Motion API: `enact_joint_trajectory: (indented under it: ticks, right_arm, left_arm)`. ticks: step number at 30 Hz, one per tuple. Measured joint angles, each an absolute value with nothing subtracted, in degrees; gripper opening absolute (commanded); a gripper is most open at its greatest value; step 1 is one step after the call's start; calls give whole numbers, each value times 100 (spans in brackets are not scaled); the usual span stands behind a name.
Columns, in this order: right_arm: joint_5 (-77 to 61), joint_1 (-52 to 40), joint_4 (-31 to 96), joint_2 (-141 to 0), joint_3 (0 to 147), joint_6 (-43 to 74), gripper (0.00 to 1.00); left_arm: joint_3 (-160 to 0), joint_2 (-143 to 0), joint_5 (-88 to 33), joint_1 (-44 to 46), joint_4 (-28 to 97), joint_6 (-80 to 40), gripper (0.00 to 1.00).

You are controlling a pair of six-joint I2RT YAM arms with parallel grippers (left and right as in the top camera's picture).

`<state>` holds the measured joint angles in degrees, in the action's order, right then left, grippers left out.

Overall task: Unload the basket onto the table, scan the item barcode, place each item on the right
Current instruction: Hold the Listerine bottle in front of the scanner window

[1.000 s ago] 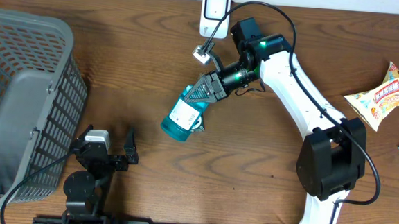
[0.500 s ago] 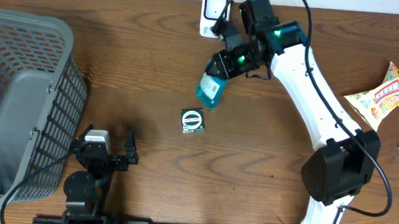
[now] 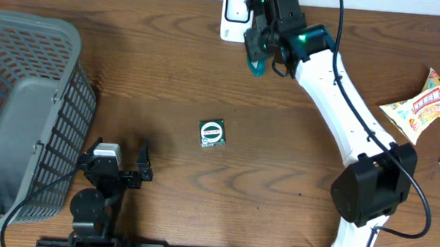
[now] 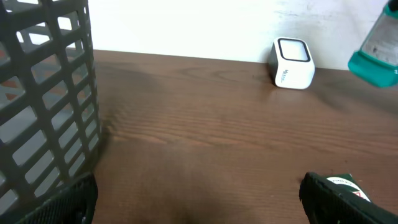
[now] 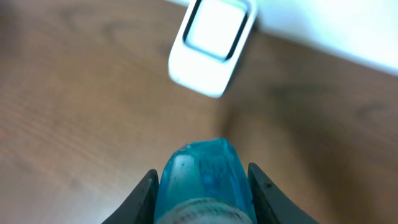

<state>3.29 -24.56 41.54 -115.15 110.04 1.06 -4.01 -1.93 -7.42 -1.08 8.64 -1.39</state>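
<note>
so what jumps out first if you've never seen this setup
The right pincer holds a teal bottle close to the white scanner at the far edge of the table. A big grey basket fills the left side, and a small square packet lies alone mid-table.

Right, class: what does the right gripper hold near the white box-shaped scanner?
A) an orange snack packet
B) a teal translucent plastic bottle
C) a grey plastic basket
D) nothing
B: the right gripper is shut on the teal translucent plastic bottle near the white box-shaped scanner.
</note>
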Motion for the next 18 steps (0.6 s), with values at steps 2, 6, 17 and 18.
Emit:
enact_joint_trajectory:
  ticks: [2,6,17,18]
  right_arm:
    - [567,-2456,3811,-11548,11004,84,12]
    - [1046,-2462,3118,-11749,11013,-36,10]
    - [2462,-2729,1833,-13216,11915,-958,11]
    - [2539,-2753,1806,-13388,12119,-1037,11]
  left_arm:
    - [-401,-193,-740,-108,864,-139,100]
    - [-401,-193,-740,-108,864,-141,100]
    - [-401,-193,-740,-108,862,-141,100]
    - [-401,-193,-740,-108,864,-141,100]
